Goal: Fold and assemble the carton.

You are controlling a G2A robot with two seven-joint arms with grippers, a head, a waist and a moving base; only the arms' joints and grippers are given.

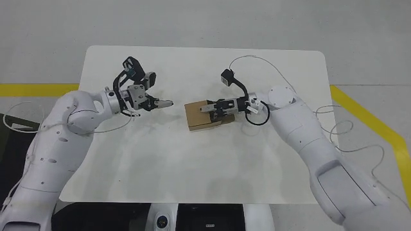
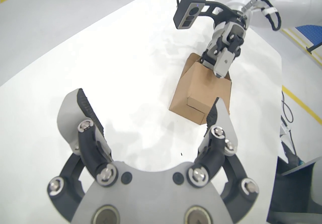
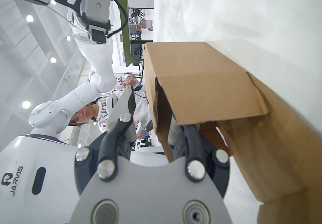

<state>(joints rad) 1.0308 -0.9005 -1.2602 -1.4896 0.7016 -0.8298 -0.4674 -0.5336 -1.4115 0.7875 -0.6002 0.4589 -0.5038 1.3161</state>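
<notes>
The brown carton [image 1: 204,115] lies on its side near the middle of the white table [image 1: 257,167], its open end facing my right arm. My right gripper [image 1: 210,108] is open at that end and straddles the upper wall. One finger [image 3: 125,101] sits outside the wall with a gap to it; the other is inside, mostly hidden under a side flap [image 3: 226,99]. The far end of the carton [image 2: 201,94] has its tuck flap closed. My left gripper [image 2: 151,109] hangs open and holds nothing, a short way from that closed end [image 1: 166,103].
Table edges lie well away from the carton on all sides. Cables run from the right arm [image 1: 289,102] across the table's far corner. Yellow floor tape [image 1: 38,90] borders the table.
</notes>
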